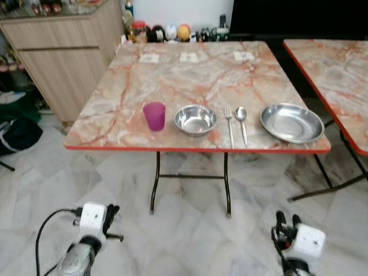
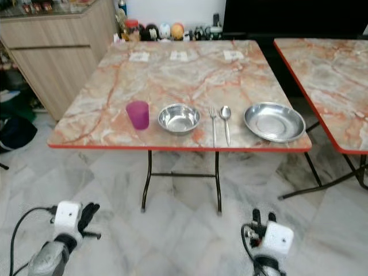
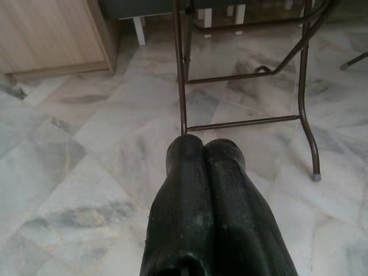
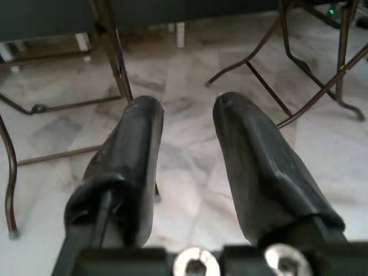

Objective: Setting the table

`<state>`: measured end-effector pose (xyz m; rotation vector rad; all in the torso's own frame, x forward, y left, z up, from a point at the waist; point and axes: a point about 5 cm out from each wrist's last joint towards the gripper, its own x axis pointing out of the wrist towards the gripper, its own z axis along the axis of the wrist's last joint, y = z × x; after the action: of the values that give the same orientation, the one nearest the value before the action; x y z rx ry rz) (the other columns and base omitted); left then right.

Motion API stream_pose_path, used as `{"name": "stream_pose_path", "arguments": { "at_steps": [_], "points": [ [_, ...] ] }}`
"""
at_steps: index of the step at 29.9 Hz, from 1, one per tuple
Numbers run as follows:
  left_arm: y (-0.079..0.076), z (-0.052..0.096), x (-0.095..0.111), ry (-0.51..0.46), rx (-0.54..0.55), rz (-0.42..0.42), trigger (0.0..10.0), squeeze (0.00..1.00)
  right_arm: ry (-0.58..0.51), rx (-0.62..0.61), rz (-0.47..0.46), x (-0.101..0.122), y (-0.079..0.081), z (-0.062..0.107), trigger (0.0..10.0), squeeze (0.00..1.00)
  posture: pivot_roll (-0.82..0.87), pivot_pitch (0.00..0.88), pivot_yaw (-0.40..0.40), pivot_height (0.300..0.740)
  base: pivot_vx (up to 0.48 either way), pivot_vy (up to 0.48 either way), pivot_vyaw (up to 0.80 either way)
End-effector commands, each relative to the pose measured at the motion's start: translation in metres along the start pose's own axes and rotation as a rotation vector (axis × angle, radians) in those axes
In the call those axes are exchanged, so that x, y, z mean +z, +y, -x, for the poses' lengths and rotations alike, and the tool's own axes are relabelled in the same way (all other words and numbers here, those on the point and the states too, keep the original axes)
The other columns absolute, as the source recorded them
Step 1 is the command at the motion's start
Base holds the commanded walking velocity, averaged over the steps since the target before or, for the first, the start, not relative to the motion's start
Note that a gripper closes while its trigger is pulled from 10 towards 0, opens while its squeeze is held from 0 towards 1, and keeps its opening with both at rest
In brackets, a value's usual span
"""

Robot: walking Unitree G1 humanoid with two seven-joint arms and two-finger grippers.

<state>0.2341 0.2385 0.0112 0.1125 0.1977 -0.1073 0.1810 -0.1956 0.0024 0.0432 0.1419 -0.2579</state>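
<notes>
Both grippers are hanging at table height in front of the table as I am watching: left gripper (image 3: 204, 144) with fingers pressed together, right gripper (image 4: 187, 112) with fingers spread. Ahead of and about level with them, the marble table (image 1: 190, 75) is carrying, along its near edge, the plate (image 1: 291, 122) beyond my right gripper, then the spoon, fork, bowl (image 1: 195, 119) and purple cup (image 1: 154, 115).
</notes>
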Motion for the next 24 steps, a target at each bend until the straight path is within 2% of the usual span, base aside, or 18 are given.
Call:
{"name": "stream_pose_path", "arguments": {
  "at_steps": [1,7,9,16,24],
  "points": [
    [-0.002,0.000,0.008,-0.040,-0.016,0.001,10.0,0.00,-0.025,0.029,-0.006,0.008,0.006,0.002,10.0,0.00,0.01,0.000,0.003,0.740,0.000,0.000,0.00],
    [-0.009,-0.004,0.013,-0.053,-0.028,0.005,10.0,0.00,0.002,-0.006,-0.042,0.013,0.003,0.004,10.0,0.00,0.03,0.000,-0.002,0.740,0.000,0.000,0.00],
    [-0.010,-0.012,0.021,-0.068,-0.038,0.006,10.0,0.00,-0.006,-0.004,-0.042,0.018,0.008,0.000,10.0,0.00,0.02,0.000,0.008,0.740,0.000,-0.120,0.00],
    [-0.014,-0.022,0.034,-0.104,-0.055,0.012,10.0,0.00,-0.020,-0.001,-0.048,0.025,0.010,0.002,10.0,0.00,0.01,0.000,0.005,0.740,0.000,-0.373,0.00],
    [-0.023,-0.019,0.031,-0.106,-0.065,0.025,10.0,0.00,-0.029,0.022,-0.032,0.032,0.010,-0.003,10.0,0.00,0.01,0.000,-0.013,0.740,0.000,-0.340,0.00]
  ]
}}
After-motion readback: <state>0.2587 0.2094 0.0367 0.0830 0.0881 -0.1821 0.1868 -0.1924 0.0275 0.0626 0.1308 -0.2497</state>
